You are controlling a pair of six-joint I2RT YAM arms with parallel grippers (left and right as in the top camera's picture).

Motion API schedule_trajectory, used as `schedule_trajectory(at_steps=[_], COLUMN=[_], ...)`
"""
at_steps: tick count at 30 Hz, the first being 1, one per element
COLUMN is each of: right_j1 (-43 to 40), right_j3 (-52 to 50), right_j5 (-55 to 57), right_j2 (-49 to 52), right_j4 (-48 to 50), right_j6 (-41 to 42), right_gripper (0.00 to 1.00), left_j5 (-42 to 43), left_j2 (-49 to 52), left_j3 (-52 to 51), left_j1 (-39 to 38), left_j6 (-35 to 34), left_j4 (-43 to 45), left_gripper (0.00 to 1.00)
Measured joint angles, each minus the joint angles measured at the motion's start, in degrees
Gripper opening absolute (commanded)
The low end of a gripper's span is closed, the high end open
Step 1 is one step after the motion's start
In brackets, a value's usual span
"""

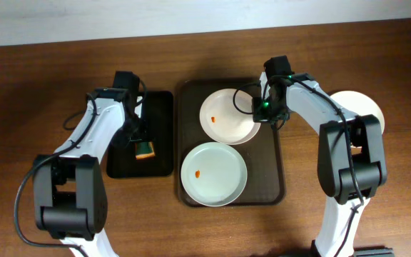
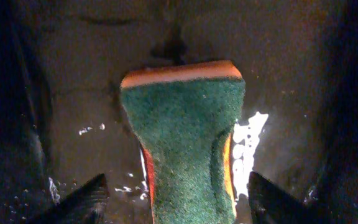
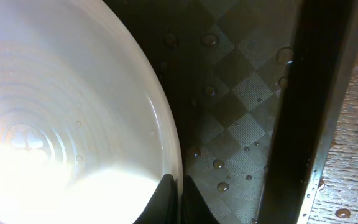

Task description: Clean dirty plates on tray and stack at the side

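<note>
The dark brown tray (image 1: pixel 270 168) holds two white dirty plates. The far plate (image 1: pixel 223 118) and the near plate (image 1: pixel 214 175) each carry a small orange speck. A third white plate (image 1: pixel 368 107) lies on the table to the right, partly hidden by my right arm. My right gripper (image 1: pixel 261 113) is shut on the far plate's right rim; the right wrist view shows its fingers (image 3: pixel 178 198) pinching the rim of that plate (image 3: pixel 61 112). My left gripper (image 1: pixel 140 134) is open, its fingers on either side of a green and orange sponge (image 2: pixel 185 137) without touching it.
The sponge (image 1: pixel 145 148) lies on a smaller black tray (image 1: pixel 159 107) left of the brown tray. Water drops sit on the brown tray's checkered floor (image 3: pixel 241 93) beside its raised rim (image 3: pixel 309 93). Wooden table surrounds both trays.
</note>
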Motion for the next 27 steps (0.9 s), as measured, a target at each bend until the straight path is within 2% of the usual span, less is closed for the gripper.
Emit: schedule_trajectory(at_steps=[2,3,4,5,11,14,18,20,23,27], right_j1=[0.0,0.0,0.0,0.0,0.0,0.0,0.0,0.0,0.0,0.0], right_j3=[0.0,0.0,0.0,0.0,0.0,0.0,0.02,0.02,0.02,0.0], right_j5=[0.0,-0.02,-0.02,0.0,0.0,0.0,0.0,0.0,0.0,0.0], right_j2=[0.0,0.0,0.0,0.0,0.02,0.02,0.04,0.04,0.04,0.09], right_j4=[0.0,0.0,0.0,0.0,-0.02,-0.02,-0.04,-0.04,0.09,0.07], right_j6=[0.0,-0.04,-0.02,-0.02,-0.02,0.02,0.0,-0.02,-0.09,1.01], right_gripper=[0.04,0.04,0.05,0.05,0.04,0.05,0.05,0.05,0.04,0.04], left_j5=[-0.63,-0.59,-0.44,-0.15,0.79,0.74,0.72,2.73,8.15,13.07], left_j2=[0.46,0.9,1.64,2.78,4.39,5.07,5.2,4.35,3.39,3.32], left_j3=[0.0,-0.17,-0.76,-1.33,-1.68,0.81,13.14,17.03,18.97,19.23], left_j1=[0.0,0.0,-0.11,-0.17,-0.48,-0.48,-0.48,-0.48,-1.27,-7.87], left_j6=[0.04,-0.11,0.04,0.0,0.0,0.0,0.02,0.02,0.0,-1.9], left_j4=[2.29,2.82,3.5,3.69,4.68,0.83,-8.09,-9.07,-4.5,5.73], left_gripper=[0.33,0.29,0.12,0.01,0.0,0.0,0.0,0.0,0.0,0.0])
